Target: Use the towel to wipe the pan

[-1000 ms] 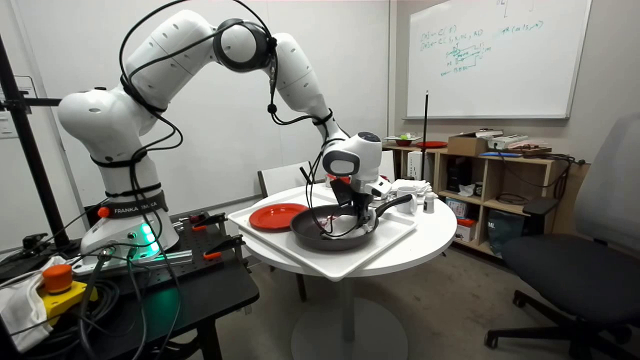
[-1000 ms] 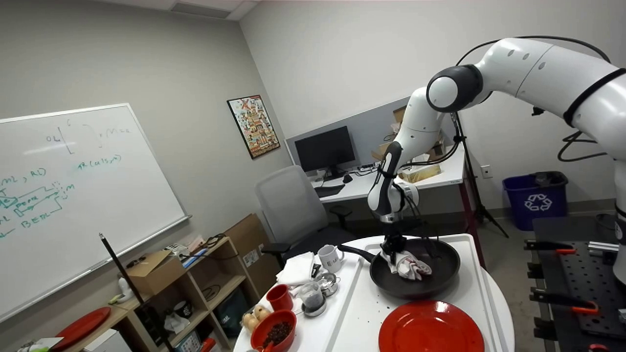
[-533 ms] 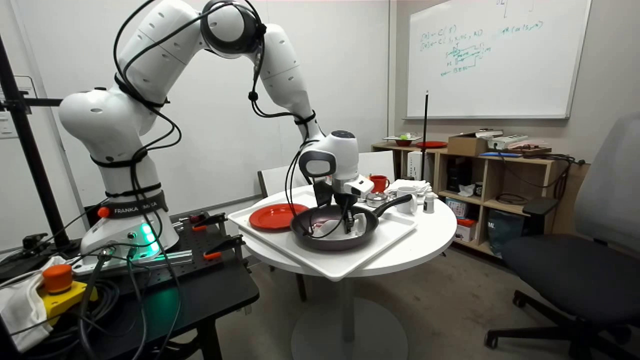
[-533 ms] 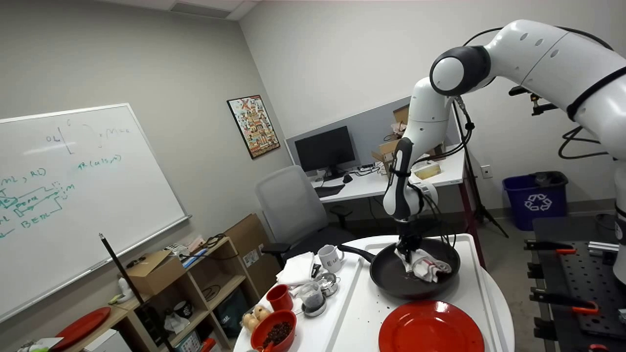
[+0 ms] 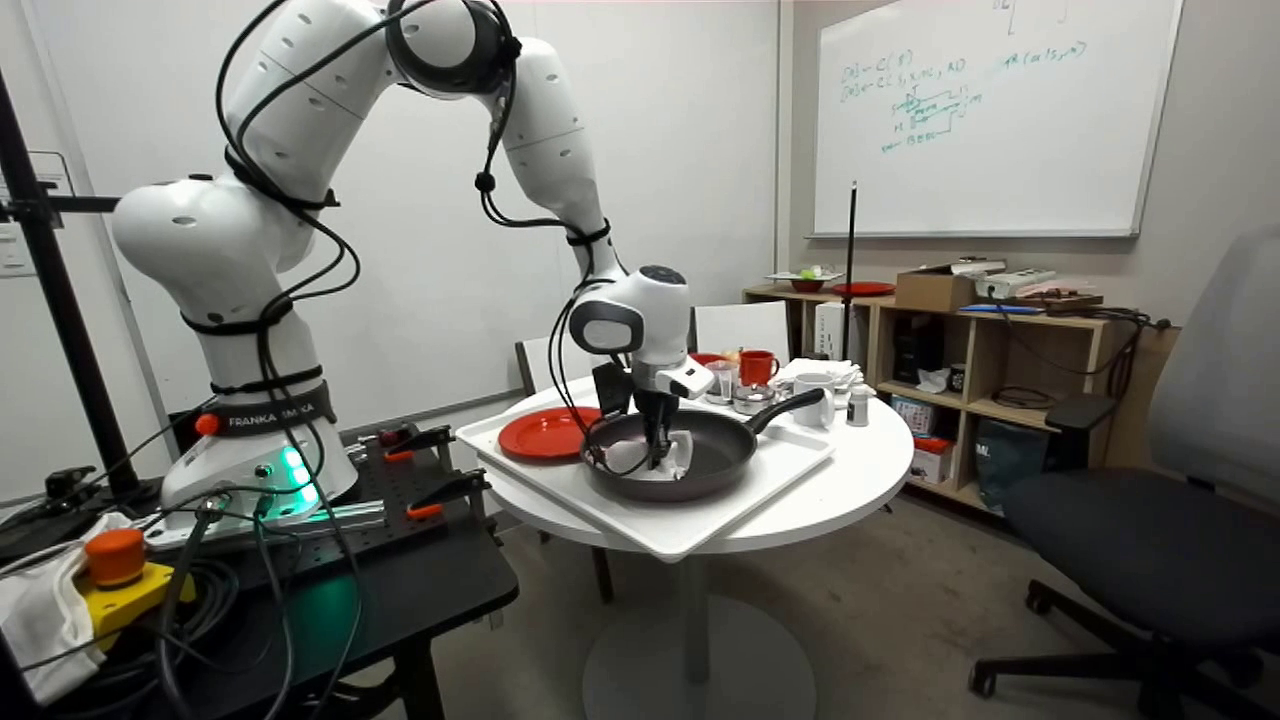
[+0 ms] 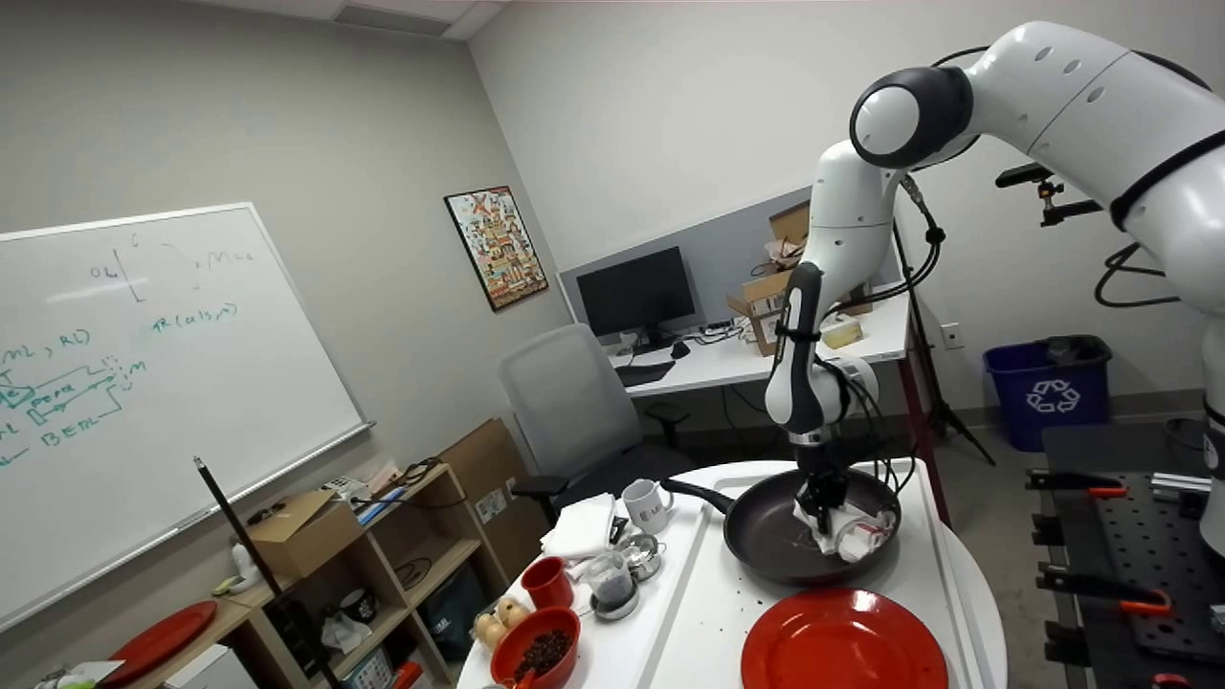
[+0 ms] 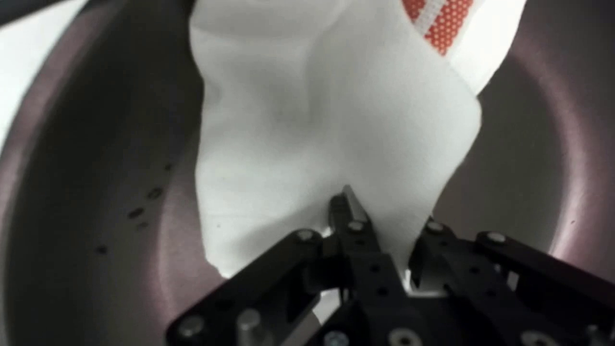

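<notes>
The dark frying pan [image 5: 718, 442] rests on the white tray, its handle pointing away from the robot base. It shows too in an exterior view [image 6: 770, 536] and fills the wrist view [image 7: 509, 163]. The white towel [image 6: 859, 538] with red stripes lies bunched in the pan, near the pan side closest to the robot base; it shows large in the wrist view [image 7: 288, 120]. My gripper [image 7: 387, 211] points down into the pan, its fingers closed around a fold of towel. In both exterior views the gripper [image 5: 656, 455] [image 6: 819, 517] partly covers the towel.
A red plate [image 5: 545, 436] lies on the tray [image 6: 694, 622] beside the pan. A white mug [image 6: 648, 505], red mug [image 6: 546, 582], red bowl [image 6: 536, 646], glass jar and folded white cloths [image 6: 580, 528] stand at the table's side. Small dark specks [image 7: 137, 212] lie in the pan.
My gripper has dragged the towel across the pan floor, from near the handle side toward the side closest to the robot base. The pan and plate have stayed put.
</notes>
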Controlling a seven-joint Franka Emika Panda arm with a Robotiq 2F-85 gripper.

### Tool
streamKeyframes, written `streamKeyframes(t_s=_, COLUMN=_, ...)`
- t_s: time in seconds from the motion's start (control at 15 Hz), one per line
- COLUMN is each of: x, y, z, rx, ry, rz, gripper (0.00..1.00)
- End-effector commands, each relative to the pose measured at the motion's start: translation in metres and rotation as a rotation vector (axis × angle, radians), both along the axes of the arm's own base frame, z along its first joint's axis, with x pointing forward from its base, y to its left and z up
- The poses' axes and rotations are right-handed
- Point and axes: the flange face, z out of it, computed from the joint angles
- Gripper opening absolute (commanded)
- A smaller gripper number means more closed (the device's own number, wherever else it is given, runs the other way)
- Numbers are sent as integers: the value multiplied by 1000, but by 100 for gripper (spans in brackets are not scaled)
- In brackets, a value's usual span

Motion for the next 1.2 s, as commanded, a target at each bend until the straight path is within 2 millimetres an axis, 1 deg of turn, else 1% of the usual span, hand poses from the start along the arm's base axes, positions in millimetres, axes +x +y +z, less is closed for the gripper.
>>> streamKeyframes(t_s=0.0, x=-8, y=22, z=-3, rx=58, ry=53, rz=154, gripper=4)
streamKeyframes(t_s=0.33, x=5, y=44, z=-8, rx=70, ry=74, rz=297, gripper=4)
streamKeyframes(t_s=0.67, x=25, y=64, z=-10, rx=78, ry=36, rz=449, gripper=4)
streamKeyframes(t_s=0.8, x=28, y=63, z=-9, rx=85, ry=38, rz=456, gripper=4)
streamKeyframes(t_s=1.13, x=33, y=44, z=-14, rx=117, ry=47, rz=408, gripper=4)
